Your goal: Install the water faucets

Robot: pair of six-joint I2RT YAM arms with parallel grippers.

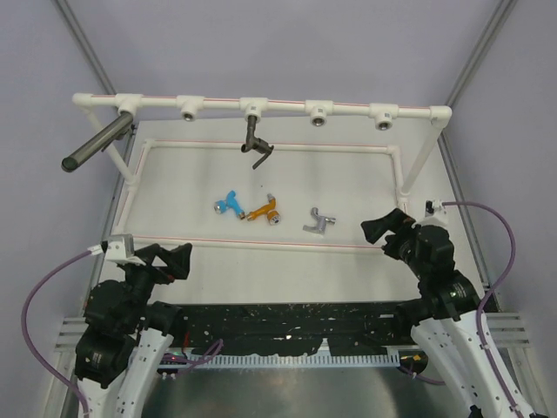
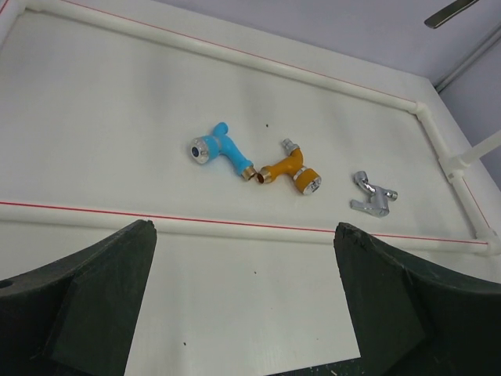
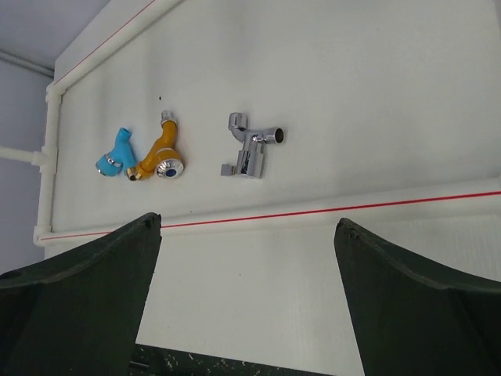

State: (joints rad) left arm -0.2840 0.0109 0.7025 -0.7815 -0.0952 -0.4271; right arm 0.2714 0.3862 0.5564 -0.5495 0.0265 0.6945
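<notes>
Three faucets lie loose on the white board inside the pipe frame: a blue faucet [image 1: 230,205] [image 2: 221,151] [image 3: 114,154], an orange-gold faucet [image 1: 263,210] [image 2: 288,168] [image 3: 159,153] touching it end to end, and a silver faucet [image 1: 319,222] [image 2: 373,195] [image 3: 252,146] further right. My left gripper [image 1: 174,261] [image 2: 244,235] is open and empty near the front left, short of the front pipe. My right gripper [image 1: 387,231] [image 3: 249,231] is open and empty at the front right, short of the silver faucet.
A white pipe rail [image 1: 287,108] with several round sockets runs across the back. A dark faucet [image 1: 255,144] hangs from its middle socket and a long dark grey cylinder [image 1: 96,144] sticks out at its left end. A low white pipe frame [image 1: 261,246] with a red line borders the board.
</notes>
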